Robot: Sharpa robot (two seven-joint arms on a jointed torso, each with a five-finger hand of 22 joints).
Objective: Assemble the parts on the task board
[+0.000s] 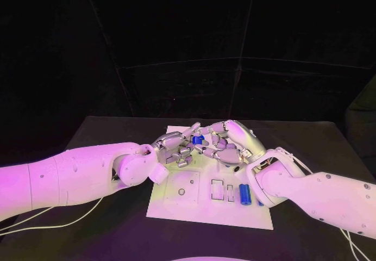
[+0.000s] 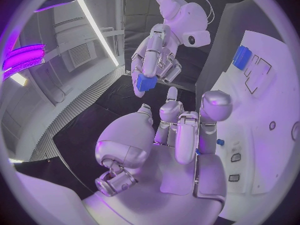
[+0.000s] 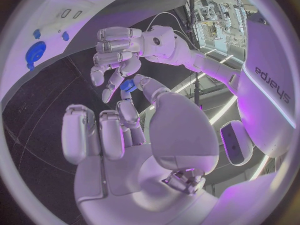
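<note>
The white task board (image 1: pixel 196 209) lies in the middle of the black table. Both hands meet above its far end. My right hand (image 1: pixel 232 142) pinches a small blue part (image 1: pixel 198 139) at its fingertips; the left wrist view shows this same blue part (image 2: pixel 145 82) held by the right hand (image 2: pixel 159 50). My left hand (image 1: pixel 175 148) hovers close beside it with fingers apart and loosely bent, holding nothing. In the right wrist view the blue part (image 3: pixel 128 85) sits between my right fingertips, right by the left hand (image 3: pixel 115 55). A long blue part (image 1: pixel 244 194) lies on the board near my right forearm.
Outlined slots (image 1: pixel 216 188) and a small hole (image 1: pixel 181 191) mark the board's near half. A blue block (image 2: pixel 242 57) sits on the board (image 2: pixel 275 85). A round blue part (image 3: pixel 35 52) stands in the board (image 3: pixel 75 15). White cables (image 1: pixel 47 220) trail at the left.
</note>
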